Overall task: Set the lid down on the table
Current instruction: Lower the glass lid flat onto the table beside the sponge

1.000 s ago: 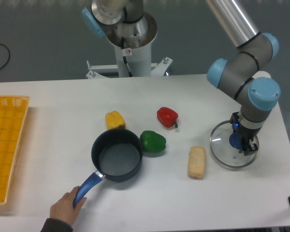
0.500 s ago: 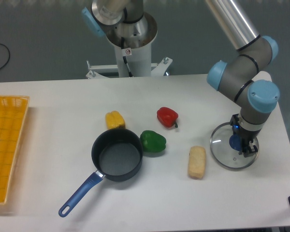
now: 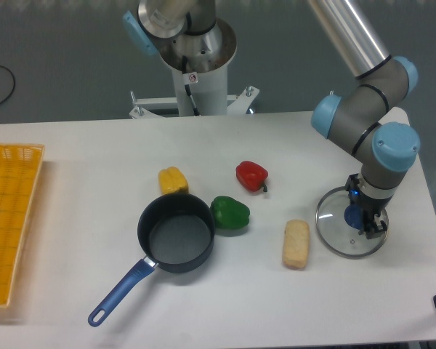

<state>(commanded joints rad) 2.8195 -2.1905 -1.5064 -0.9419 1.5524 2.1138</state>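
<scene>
The clear glass lid (image 3: 333, 222) with its metal rim lies low over the white table (image 3: 225, 305) at the right side, flat or nearly so. My gripper (image 3: 365, 219) points straight down over the lid's centre, and its fingers close around the blue knob (image 3: 353, 216). I cannot tell whether the rim touches the tabletop. The dark saucepan (image 3: 176, 233) with the blue handle stands open at the table's middle left, far from the gripper.
A bread roll (image 3: 296, 243) lies just left of the lid. A green pepper (image 3: 230, 212), a red pepper (image 3: 251, 175) and a yellow pepper (image 3: 173, 179) sit near the pan. A yellow gridded tray (image 3: 9, 218) is at the left edge. The robot base (image 3: 192, 65) stands behind.
The hand that held the pan's handle has withdrawn out of view. My gripper and the lid have shifted very slightly toward the front.
</scene>
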